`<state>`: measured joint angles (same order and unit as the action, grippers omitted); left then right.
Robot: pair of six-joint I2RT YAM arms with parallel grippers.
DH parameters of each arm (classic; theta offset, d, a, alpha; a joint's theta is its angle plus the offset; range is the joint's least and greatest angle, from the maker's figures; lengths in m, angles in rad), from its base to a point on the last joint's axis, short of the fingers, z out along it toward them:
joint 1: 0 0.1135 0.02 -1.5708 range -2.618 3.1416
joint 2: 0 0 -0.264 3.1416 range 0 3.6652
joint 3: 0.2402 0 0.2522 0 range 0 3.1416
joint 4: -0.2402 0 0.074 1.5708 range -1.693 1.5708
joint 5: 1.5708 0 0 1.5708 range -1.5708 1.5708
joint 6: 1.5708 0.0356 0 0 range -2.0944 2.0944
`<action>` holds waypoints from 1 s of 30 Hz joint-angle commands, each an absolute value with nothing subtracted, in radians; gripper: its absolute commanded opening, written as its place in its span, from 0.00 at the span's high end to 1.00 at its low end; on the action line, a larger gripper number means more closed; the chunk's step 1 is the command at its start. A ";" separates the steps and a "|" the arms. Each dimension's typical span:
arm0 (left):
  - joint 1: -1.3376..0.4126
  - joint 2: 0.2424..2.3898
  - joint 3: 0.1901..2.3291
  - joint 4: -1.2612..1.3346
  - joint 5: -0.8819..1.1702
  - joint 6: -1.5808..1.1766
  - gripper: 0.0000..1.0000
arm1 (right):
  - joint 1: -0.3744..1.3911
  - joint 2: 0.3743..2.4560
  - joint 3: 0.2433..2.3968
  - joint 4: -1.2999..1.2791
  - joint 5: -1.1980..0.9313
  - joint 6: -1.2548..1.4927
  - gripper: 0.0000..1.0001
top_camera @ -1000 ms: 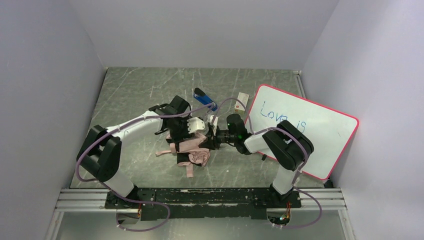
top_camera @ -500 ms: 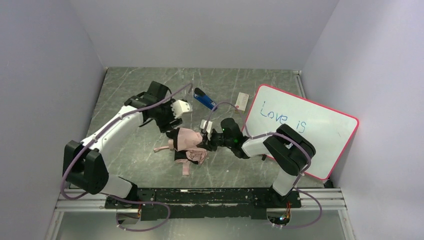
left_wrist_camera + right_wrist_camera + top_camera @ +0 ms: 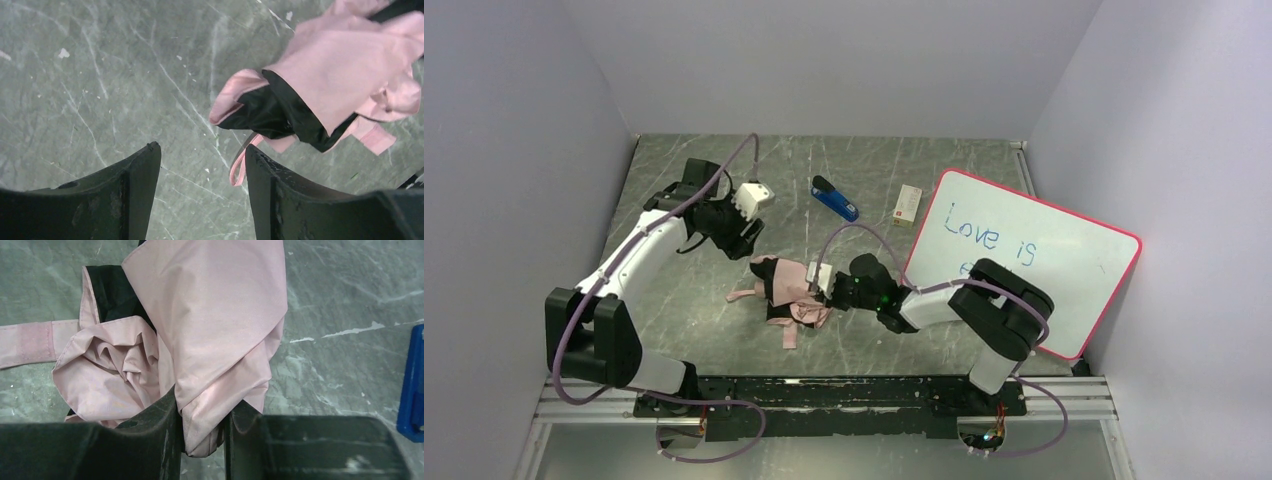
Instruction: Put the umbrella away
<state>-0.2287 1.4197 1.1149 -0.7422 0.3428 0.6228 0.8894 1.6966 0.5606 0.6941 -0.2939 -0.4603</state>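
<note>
1. The umbrella [image 3: 792,290] was seen lying as a crumpled bundle near the middle of the surface [image 3: 924,160], pale pink fabric outward and black lining showing at the folds [image 3: 280,110].
2. Its long axis could not be told with certainty. The bundle was spread roughly left to right, with the strap [image 3: 742,295] trailed out flat towards the left.
3. A fold of pink fabric [image 3: 215,340] was pinched between the nearly closed jaws of the right tool [image 3: 202,427], at the bundle's right end.
4. The left tool [image 3: 200,150] was held above the surface, to the left of and behind the umbrella, with its jaws parted and nothing between them.
5. A blue stapler [image 3: 834,200] and a small box [image 3: 908,203] were seen farther back, well apart from the umbrella.
6. A red-framed whiteboard [image 3: 1024,255], with "Love is" written on it, was propped at the right.
7. The surface was grey-green, marbled and scratched. It was enclosed by plain pale walls [image 3: 824,60], with a metal rail [image 3: 844,395] at the near edge.
</note>
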 commanded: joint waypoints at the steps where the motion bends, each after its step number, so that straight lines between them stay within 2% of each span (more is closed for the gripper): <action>1: -0.187 1.449 1.155 -0.697 0.412 0.487 0.35 | 0.961 1.728 0.544 0.584 -0.144 -0.525 0.87; 14: -0.164 1.574 1.243 -0.812 0.379 0.394 0.36 | 1.165 1.776 0.561 0.586 0.170 -0.642 0.88; 24: -0.138 1.645 1.272 -0.919 0.418 0.309 0.35 | 1.188 1.789 0.565 0.578 0.199 -0.652 0.89; 30: -0.011 1.706 1.291 -0.943 0.566 0.270 0.34 | 1.193 1.795 0.571 0.570 0.200 -0.656 0.89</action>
